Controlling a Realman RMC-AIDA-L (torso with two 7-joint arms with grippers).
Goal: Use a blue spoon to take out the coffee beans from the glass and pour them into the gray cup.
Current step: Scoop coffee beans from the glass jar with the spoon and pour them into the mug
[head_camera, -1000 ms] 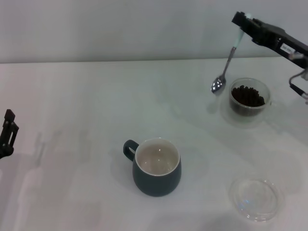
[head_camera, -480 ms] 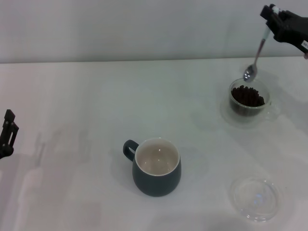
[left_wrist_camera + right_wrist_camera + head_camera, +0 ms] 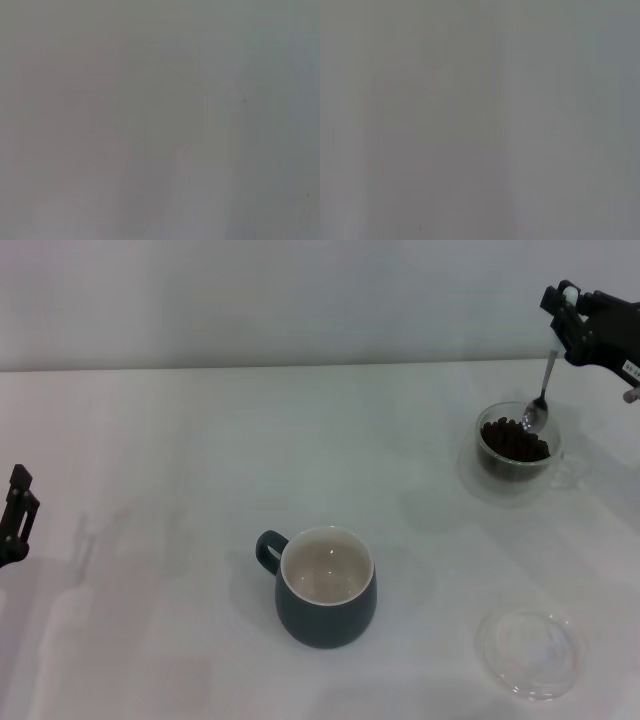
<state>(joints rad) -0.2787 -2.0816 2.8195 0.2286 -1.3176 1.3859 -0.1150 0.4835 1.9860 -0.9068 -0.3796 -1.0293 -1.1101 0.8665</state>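
Note:
In the head view my right gripper [image 3: 566, 312] is at the far right, above the glass, shut on the blue spoon [image 3: 543, 385]. The spoon hangs almost straight down, its metal bowl at the glass's rim, just over the coffee beans [image 3: 513, 441]. The glass [image 3: 518, 452] stands at the right and holds many dark beans. The gray cup [image 3: 326, 586] stands at the centre front, handle to the left, its creamy inside bare. My left gripper [image 3: 15, 512] is parked at the left edge. Both wrist views show only plain grey.
A flat clear saucer [image 3: 528, 652] lies on the white table [image 3: 180, 460] at the front right. A pale wall runs along the table's far edge.
My right gripper carried the spoon rightwards, from left of the glass to above it, then lowered it so the bowl reached the glass's rim. The left arm has not moved.

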